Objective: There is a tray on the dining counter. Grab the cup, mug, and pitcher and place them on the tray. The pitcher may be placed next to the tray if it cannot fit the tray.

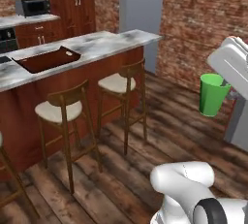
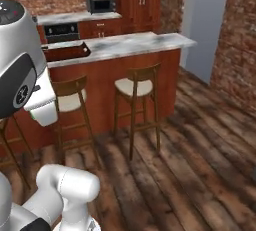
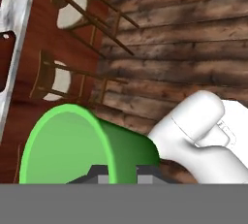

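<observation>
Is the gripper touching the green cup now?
Touching. In the hand view the jaws close on the cup wall at the gripper; the left base view shows the cup hanging in the air.

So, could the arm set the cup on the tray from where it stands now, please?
Probably not yet: the gripper holds the cup high over the floor, and the tray lies far across the stools.

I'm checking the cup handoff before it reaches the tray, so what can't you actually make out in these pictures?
- Gripper fingertips: hand view, cut off by the bottom edge and covered by the green cup.
- Grip on the cup: left base view, hidden behind the white arm.
- Tray: right base view, left end blocked by the arm.
</observation>
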Tool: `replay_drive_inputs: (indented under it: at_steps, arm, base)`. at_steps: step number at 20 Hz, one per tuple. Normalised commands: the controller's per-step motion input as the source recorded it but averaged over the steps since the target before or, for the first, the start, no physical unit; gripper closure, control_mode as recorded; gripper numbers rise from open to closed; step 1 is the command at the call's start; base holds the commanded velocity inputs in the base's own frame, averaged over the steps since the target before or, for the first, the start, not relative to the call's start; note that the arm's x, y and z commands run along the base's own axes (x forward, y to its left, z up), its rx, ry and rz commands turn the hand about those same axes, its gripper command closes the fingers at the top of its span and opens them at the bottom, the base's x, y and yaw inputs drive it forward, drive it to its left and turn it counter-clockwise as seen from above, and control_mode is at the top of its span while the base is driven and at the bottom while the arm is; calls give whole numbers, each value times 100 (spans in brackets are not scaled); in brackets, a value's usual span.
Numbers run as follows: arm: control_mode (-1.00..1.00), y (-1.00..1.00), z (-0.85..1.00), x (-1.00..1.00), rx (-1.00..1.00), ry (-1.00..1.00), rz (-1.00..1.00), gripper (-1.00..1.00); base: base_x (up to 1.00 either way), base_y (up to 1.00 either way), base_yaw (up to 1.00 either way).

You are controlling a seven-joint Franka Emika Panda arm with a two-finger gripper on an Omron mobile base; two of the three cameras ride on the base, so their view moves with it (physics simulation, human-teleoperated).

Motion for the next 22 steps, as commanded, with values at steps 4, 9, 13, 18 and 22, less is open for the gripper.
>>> replay_drive_inputs:
  at_steps: [4, 9, 13, 18, 22]
  arm:
    - [100, 0, 0, 0, 0, 0, 0, 100]
    - [100, 0, 0, 0, 0, 0, 0, 100]
    - [100, 0, 0, 0, 0, 0, 0, 100]
    - [100, 0, 0, 0, 0, 0, 0, 100]
    - [100, 0, 0, 0, 0, 0, 0, 100]
  base:
    - [97, -96, 60]
    - [99, -95, 57]
    - [100, -82, 51]
    - [97, -47, 38]
    - [79, 25, 5]
